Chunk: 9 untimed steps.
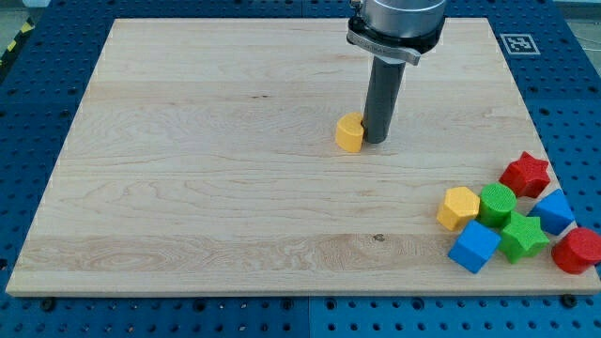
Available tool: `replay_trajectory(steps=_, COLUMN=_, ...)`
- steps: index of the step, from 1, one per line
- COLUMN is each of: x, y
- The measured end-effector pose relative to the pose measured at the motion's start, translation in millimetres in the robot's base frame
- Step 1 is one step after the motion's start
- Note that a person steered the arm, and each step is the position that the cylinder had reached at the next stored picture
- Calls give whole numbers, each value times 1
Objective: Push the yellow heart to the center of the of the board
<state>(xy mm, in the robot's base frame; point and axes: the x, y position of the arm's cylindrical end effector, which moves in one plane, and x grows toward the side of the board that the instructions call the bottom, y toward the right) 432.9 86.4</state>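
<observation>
Across the blue pegboard lies the counter (pixel 188 188), a pale wooden board filling nearly the whole view, bare wood over most of it. Down from the view's top comes the arm (pixel 396 23), a grey collar with the dark rod (pixel 381 94) dropping straight out of it. No pincer on this rig, so nothing spread or pressed together to call, just my tip (pixel 376 141) planted on the wood.

And right there, the yellow heart (pixel 349 133)! It sits just to the view's left of my tip, touching the rod or all but touching; the gap is too fine to judge. Heart and tip stand around the middle of the counter, a little toward the view's right and top.

Over at the view's bottom right, well apart from the action, a huddle of blocks: red star (pixel 525 174) at the top of the pack, yellow hexagon (pixel 458 207) on its left flank, green block (pixel 498 202) beside it, green star (pixel 522 236) below, a blue cube, a blue triangle, and a red block (pixel 577 251) at the very edge.
</observation>
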Motion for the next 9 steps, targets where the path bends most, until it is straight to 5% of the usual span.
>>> replay_trajectory(steps=6, x=22, y=-34)
replay_trajectory(steps=9, x=11, y=58)
